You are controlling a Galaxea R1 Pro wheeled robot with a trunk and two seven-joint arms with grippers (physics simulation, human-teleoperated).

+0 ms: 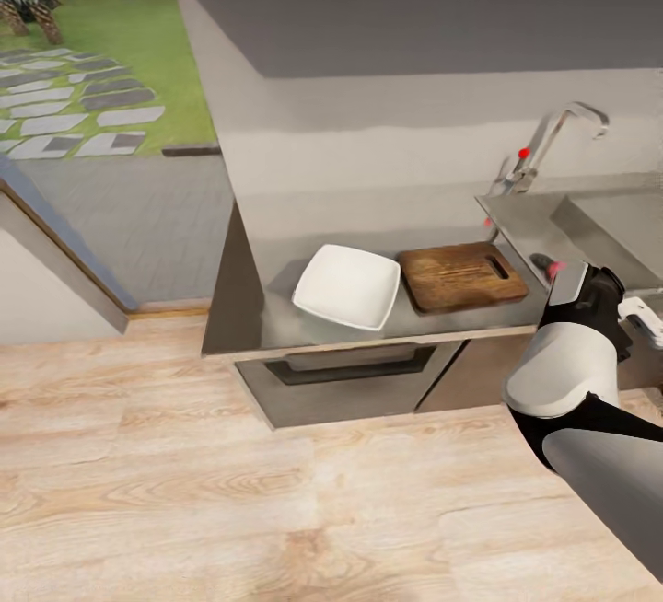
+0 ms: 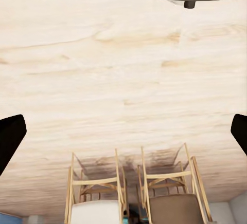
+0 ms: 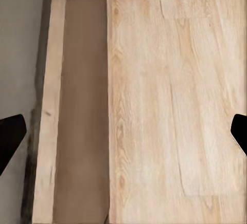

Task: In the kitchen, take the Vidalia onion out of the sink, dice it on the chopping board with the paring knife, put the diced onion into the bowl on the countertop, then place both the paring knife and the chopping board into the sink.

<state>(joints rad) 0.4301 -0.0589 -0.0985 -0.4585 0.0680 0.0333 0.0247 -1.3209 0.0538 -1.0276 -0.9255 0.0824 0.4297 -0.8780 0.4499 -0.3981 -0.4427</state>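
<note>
Sink lies just beyond chopping board, whose long axis points toward it; right gripper, nearer arm, jaws spread wide, empty over floor.

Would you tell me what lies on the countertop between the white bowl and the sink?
In the head view, the chopping board lies between the bowl and the sink.

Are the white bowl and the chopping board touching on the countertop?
Cannot tell. In the head view the bowl sits right beside the chopping board on the countertop; the bowl's corner meets the board's edge in the picture, with no plain gap or contact.
</note>
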